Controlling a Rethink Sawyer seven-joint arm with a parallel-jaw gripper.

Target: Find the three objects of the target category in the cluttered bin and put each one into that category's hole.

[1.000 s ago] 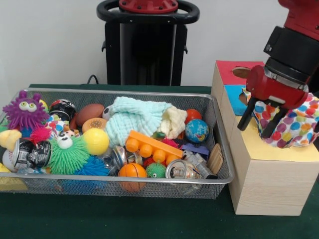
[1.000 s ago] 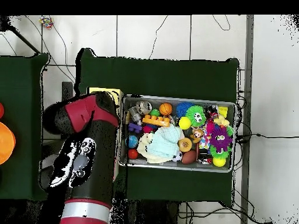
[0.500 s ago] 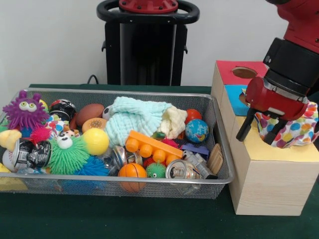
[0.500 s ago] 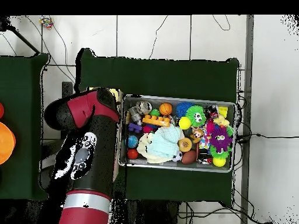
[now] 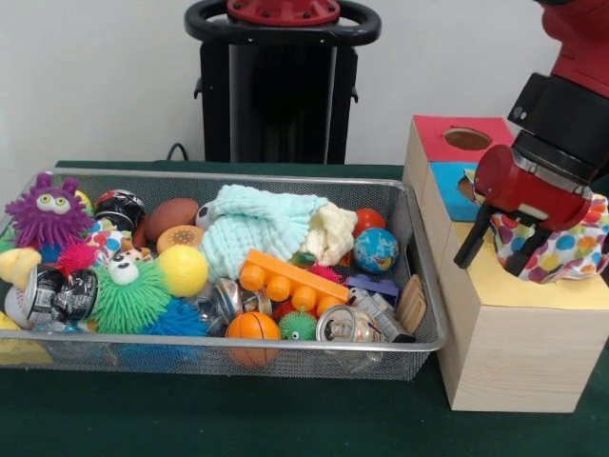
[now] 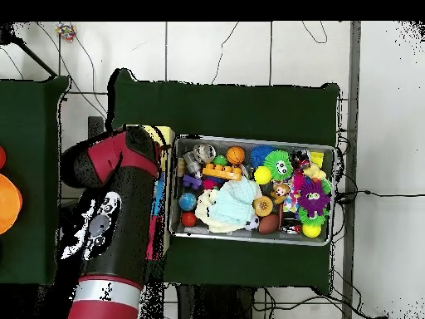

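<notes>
Jaws lower (polka-dot cloth (image 5: 557,243) between)

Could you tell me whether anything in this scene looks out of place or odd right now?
Yes: a polka-dot cloth lies bunched on the wooden box's yellow top, not down a hole, with the tool open astride its near edge. In the wire bin the toys are merely jumbled; nothing looks spilled or damaged.
</notes>
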